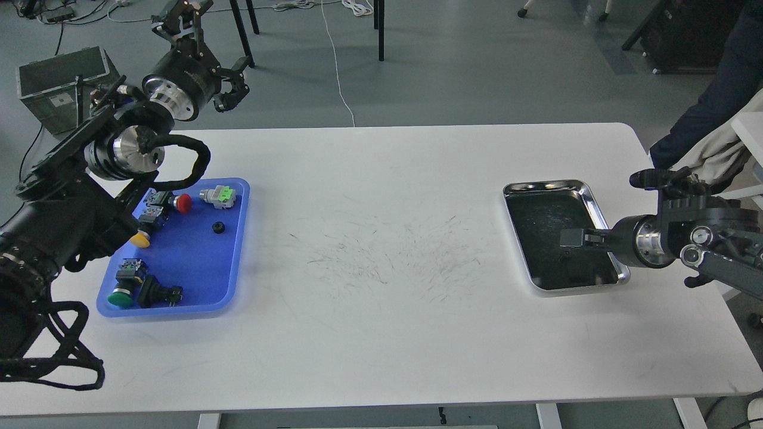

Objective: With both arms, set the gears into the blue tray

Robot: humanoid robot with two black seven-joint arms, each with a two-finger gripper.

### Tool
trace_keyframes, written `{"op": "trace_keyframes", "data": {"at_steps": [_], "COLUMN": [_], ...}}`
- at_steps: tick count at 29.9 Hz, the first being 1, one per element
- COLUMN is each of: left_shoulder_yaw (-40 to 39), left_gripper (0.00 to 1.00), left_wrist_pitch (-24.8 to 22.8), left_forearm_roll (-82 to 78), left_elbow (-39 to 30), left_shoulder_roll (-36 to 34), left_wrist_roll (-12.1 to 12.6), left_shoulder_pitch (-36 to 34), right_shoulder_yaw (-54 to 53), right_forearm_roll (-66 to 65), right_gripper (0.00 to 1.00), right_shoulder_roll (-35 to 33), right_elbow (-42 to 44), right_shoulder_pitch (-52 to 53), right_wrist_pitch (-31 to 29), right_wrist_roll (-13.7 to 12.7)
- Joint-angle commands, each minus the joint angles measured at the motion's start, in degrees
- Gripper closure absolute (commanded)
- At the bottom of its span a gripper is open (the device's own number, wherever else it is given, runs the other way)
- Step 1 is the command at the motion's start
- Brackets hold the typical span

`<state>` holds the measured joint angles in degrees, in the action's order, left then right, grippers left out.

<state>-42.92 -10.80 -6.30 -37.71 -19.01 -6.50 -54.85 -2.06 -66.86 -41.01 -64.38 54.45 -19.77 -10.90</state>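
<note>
- Left gripper (237,83) is raised past the table's (381,333) far edge, fingers apart, empty.
- Blue tray (197,262) holds one gear (219,227) beside the push-buttons.
- Right gripper (565,238) is over the steel tray (587,193); its finger spacing is unclear.

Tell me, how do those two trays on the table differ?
The blue tray is bright plastic and sits at the table's left; the steel tray is shiny metal with a dark inside, at the right. The blue tray holds push-button switches and a small black gear; the steel tray looks nearly empty, with the right gripper over it. Both are flat rectangles with rounded corners and low rims.
</note>
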Motion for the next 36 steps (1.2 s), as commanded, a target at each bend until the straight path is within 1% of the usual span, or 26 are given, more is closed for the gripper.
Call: {"op": "trace_keyframes", "data": {"at_steps": [1,4,12,17,23,29,31,32,36], "left_shoulder_yaw": [0.0,0.1,0.2,0.2,0.3,0.3,0.2,0.3,0.3], "left_gripper": [0.02,0.02,0.02,0.02,0.02,0.02,0.02,0.02,0.02], "left_wrist_pitch": [0.0,-0.1,0.0,0.0,0.0,0.0,0.1,0.0,0.1], "left_forearm_roll": [0.0,0.0,0.0,-0.1,-0.1,-0.1,-0.1,-0.1,-0.1], "left_elbow": [0.0,0.1,0.1,0.2,0.2,0.2,0.2,0.2,0.2], "left_shoulder_roll": [-0.5,-0.8,-1.3,-1.3,-1.4,-1.6,-1.6,-1.6,-1.6], "left_wrist_roll": [0.0,-0.1,-0.1,-0.1,-0.1,-0.1,-0.1,-0.1,-0.1], "left_shoulder_pitch": [0.0,0.0,0.2,0.2,0.2,0.3,0.3,0.3,0.3], "right_shoulder_yaw": [1.3,2.1,5.1,5.7,6.7,6.8,6.8,6.8,6.8], "right_forearm_roll": [-0.1,-0.2,-0.9,-2.0,-2.9,-3.0,-3.0,-3.0,-3.1], "right_gripper": [0.05,0.06,0.18,0.34,0.42,0.54,0.61,0.68,0.84], "right_shoulder_roll": [2.9,3.7,3.8,3.8,3.8,3.7,3.7,3.7,3.7], "right_elbow": [2.1,2.9,3.0,2.9,2.9,3.0,2.9,2.9,2.9], "right_shoulder_pitch": [0.1,0.4,2.6,2.6,2.7,2.8,2.8,2.8,3.0], "right_wrist_pitch": [0.0,0.1,0.0,-0.1,-0.1,-1.2,-1.3,-1.3,-1.8], "right_wrist_roll": [0.0,0.0,0.0,0.0,0.2,0.2,0.2,0.2,0.2]}}
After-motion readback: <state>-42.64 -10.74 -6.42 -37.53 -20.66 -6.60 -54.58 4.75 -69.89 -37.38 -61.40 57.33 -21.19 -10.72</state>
